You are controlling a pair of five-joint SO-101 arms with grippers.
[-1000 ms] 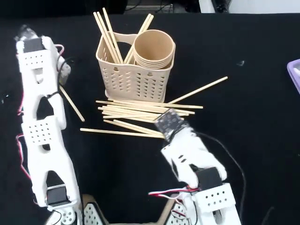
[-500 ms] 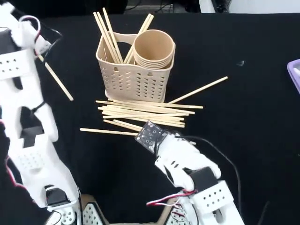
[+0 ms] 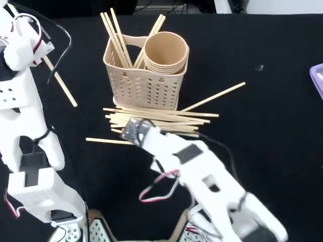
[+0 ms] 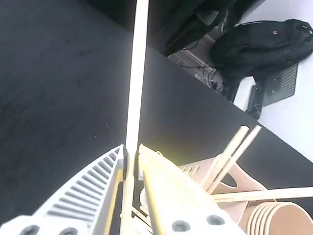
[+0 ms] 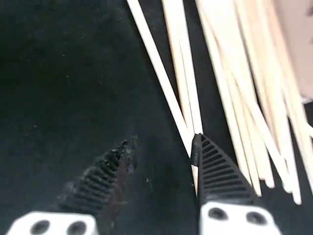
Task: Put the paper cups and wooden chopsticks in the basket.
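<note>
A beige slotted basket (image 3: pixel 141 85) stands at the back centre and holds stacked paper cups (image 3: pixel 165 50) and several upright wooden chopsticks (image 3: pixel 115 35). In front of it several more chopsticks (image 3: pixel 166 118) lie in a loose pile on the black table. My left gripper (image 4: pixel 131 149) hangs raised at the far left, left of the basket (image 4: pixel 234 193), shut on a single chopstick (image 4: pixel 136 88) that slants downward (image 3: pixel 60 83). My right gripper (image 5: pixel 161 143) is open just above the table at the pile's left end (image 3: pixel 133 132), with one finger (image 5: pixel 215 171) touching a chopstick (image 5: pixel 161 83).
A purple object (image 3: pixel 318 80) shows at the right edge of the table. One long chopstick (image 3: pixel 217 96) angles out of the pile toward the right. Bare black cloth (image 3: pixel 262 151) lies right of the pile.
The left arm has lifted its chopstick up off the table and toward the far left. The right gripper has travelled left along the front of the pile to its left end.
</note>
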